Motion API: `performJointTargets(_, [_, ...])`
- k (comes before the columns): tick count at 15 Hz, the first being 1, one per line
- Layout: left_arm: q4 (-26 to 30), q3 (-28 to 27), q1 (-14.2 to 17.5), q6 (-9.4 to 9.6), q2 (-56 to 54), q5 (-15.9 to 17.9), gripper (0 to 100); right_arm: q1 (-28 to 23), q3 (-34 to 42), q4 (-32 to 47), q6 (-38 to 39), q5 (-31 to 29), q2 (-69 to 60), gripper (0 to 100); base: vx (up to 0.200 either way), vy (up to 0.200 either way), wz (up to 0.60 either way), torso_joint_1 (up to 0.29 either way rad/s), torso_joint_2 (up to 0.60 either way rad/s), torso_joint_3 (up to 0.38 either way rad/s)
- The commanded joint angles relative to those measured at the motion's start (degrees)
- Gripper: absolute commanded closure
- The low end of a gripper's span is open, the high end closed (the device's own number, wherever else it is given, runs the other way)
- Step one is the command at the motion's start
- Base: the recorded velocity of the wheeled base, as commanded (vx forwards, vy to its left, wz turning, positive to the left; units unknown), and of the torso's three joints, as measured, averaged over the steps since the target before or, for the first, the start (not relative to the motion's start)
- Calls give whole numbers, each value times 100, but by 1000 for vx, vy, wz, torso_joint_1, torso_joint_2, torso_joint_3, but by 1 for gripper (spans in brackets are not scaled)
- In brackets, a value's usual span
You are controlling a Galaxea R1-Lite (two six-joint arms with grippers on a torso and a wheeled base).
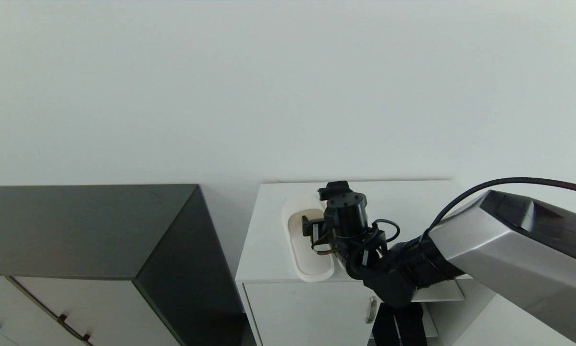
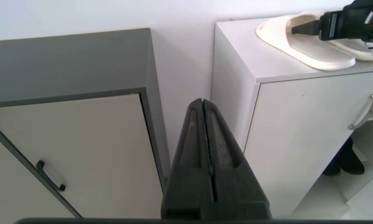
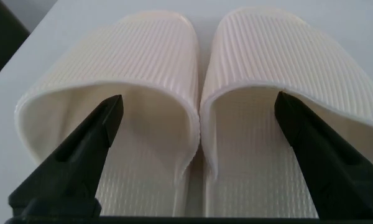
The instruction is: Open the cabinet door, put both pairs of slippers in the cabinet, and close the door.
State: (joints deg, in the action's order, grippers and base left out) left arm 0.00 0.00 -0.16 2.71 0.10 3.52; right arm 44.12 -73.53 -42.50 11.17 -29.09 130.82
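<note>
Right tool (image 3: 199, 102) astride ribbed cream slippers (image 3: 155, 68)

Cream slippers (image 3: 143, 62) have ribbed straps and finely dotted footbeds. The cabinet (image 1: 268, 226) is white with a silver handle (image 2: 362, 112). The cupboard (image 2: 68, 62) has a dark grey top, pale doors and a black handle (image 2: 50, 176).

A plain white wall (image 1: 288, 86), evenly lit, fills the background, and against it on the left stands a low unit (image 1: 76, 230) with a dark grey top and side and pale fronts, each front carrying a small dark handle (image 2: 50, 177) near its edge.
</note>
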Motion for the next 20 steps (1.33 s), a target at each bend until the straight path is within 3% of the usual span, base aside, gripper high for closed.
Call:
performJointTargets(1, [0,0,-2,2,-1,-1,100,-8,-258,66,-9,8,128,0,0,0,0,0,0,0])
performJointTargets(8, [0,0,-2,-7,-1,-1,100,0,-636,75,-247,-1,374,0,0,0,0,0,0,0])
performJointTargets(9, [0,0,-2,2,-1,-1,100,0,-645,75,-247,-1,374,100,0,0,0,0,0,0])
performJointTargets(17, [0,0,-2,2,-1,-1,100,71,-495,66,-334,-36,14,100,0,0,0,0,0,0])
performJointTargets(20, [0,0,-2,2,-1,-10,100,326,366,31,-334,-36,-839,100,0,0,0,0,0,0])
